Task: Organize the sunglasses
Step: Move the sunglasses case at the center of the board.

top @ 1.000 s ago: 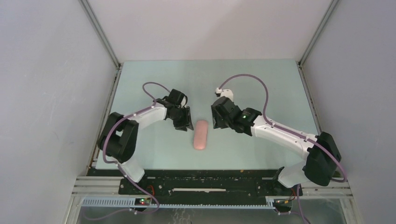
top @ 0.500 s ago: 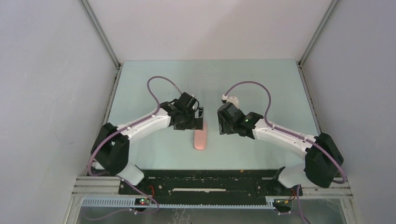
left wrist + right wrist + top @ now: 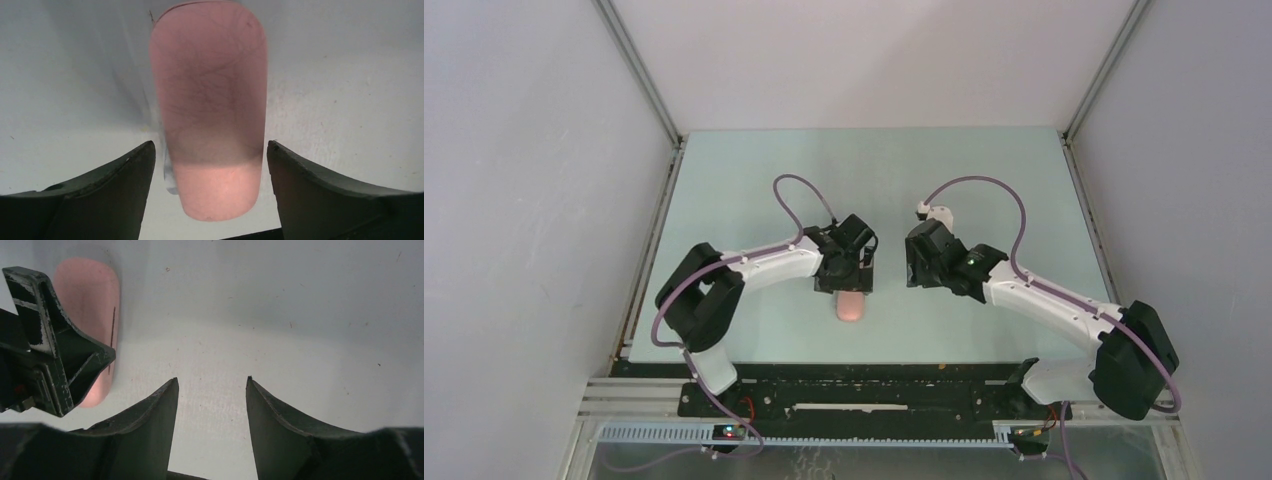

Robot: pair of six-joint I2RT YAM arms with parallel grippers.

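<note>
You had no sight of the sunglasses in any of the three views, so their look and their place could not be told. What you did have was the pink case [image 3: 851, 308], an oblong rounded shell lying on the pale green worktop [image 3: 754, 180] between the two arms, its long axis running away from the bases.

Your left gripper [image 3: 849, 276] hung over the far end of the case and hid that end from above. In the left wrist view this gripper [image 3: 211, 145] stood wide open, one dark finger [image 3: 125, 170] on each side of the case [image 3: 210, 100]. A thin gap showed at each fingertip, and it held nothing.

Your right gripper [image 3: 916, 268] sat just to the right of the case, apart from it. Its own camera showed the gripper [image 3: 212, 382] parted and empty over bare worktop.

A faint pale smear along the case's left edge in the left wrist view was too blurred to name.
</note>
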